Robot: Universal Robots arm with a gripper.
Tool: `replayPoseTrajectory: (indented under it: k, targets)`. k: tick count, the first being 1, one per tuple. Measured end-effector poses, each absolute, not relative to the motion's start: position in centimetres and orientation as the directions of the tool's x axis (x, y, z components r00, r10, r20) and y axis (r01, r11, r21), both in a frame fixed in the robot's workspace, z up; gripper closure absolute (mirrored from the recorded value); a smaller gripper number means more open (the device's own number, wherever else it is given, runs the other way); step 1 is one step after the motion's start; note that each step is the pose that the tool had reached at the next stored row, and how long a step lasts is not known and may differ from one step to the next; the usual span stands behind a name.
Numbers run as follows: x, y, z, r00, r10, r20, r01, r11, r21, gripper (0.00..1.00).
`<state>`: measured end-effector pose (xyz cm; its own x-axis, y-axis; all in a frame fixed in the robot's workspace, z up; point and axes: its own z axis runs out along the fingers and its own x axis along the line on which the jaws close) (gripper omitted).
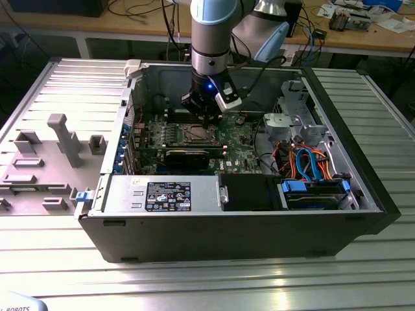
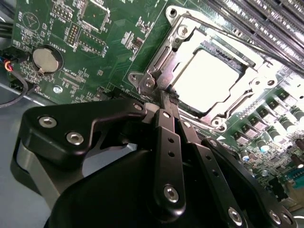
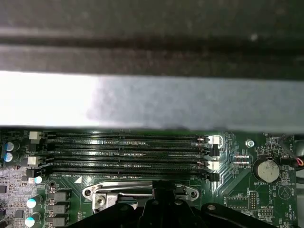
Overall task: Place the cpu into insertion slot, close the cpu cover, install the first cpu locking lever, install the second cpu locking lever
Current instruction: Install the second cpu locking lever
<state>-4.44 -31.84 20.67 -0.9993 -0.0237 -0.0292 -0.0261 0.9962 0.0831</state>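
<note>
In the second wrist view the cpu lies flat in the insertion slot, its silvery top bright under the light. The cpu cover, a silvery frame, is folded down around the chip. My gripper is shut with its black fingertips pressed together at the corner of that frame. I see nothing between the fingers. From the exterior view the gripper points straight down at the socket inside the open computer case. The slot's metal rim appears in the first wrist view. Whether the locking levers are latched cannot be told.
Long black memory slots run beside the socket, and a coin battery sits on the green board. A black expansion card lies in front of the socket. Orange and blue cables fill the drive bay on the exterior view's right. A grey fixture stands outside the case.
</note>
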Motion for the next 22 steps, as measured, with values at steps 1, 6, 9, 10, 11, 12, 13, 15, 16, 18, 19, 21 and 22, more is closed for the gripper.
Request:
replayPoseTrajectory:
  k: [1, 6, 9, 10, 11, 12, 13, 15, 16, 18, 19, 21, 22]
  targets:
    - [-4.4, -31.8, 20.8, -0.999, -0.024, -0.029, -0.026, 0.996, 0.083, 0.89]
    - [-4.4, -31.8, 21.8, -0.999, -0.024, -0.029, -0.026, 0.996, 0.083, 0.89]
    - [-4.4, -32.8, 21.8, -0.999, -0.024, -0.029, -0.026, 0.996, 0.083, 0.89]
    - [-4.4, -32.8, 22.4, -0.999, -0.024, -0.029, -0.026, 0.996, 0.083, 0.89]
    - [-4.4, -32.8, 22.8, -0.999, -0.024, -0.030, -0.026, 0.996, 0.083, 0.89]
    - [-4.4, -32.8, 22.8, -0.999, -0.024, -0.029, -0.026, 0.996, 0.083, 0.89]
    - [-4.4, -32.8, 22.8, -0.999, -0.024, -0.029, -0.026, 0.996, 0.083, 0.89]
    - [-4.4, -32.9, 22.8, -0.999, -0.024, -0.029, -0.026, 0.996, 0.083, 0.89]
    - [-4.4, -33.0, 22.8, -0.999, -0.024, -0.029, -0.026, 0.996, 0.083, 0.89]
    - [-4.4, -33.3, 22.8, -0.999, -0.024, -0.029, -0.026, 0.996, 0.083, 0.89]
    - [-4.4, -33.4, 22.8, -0.999, -0.024, -0.029, -0.026, 0.996, 0.083, 0.89]
    - [-4.4, -33.8, 22.8, -0.999, -0.024, -0.029, -0.026, 0.996, 0.083, 0.89]
    - [-4.4, -34.0, 22.8, -0.999, -0.024, -0.029, -0.026, 0.996, 0.083, 0.89]
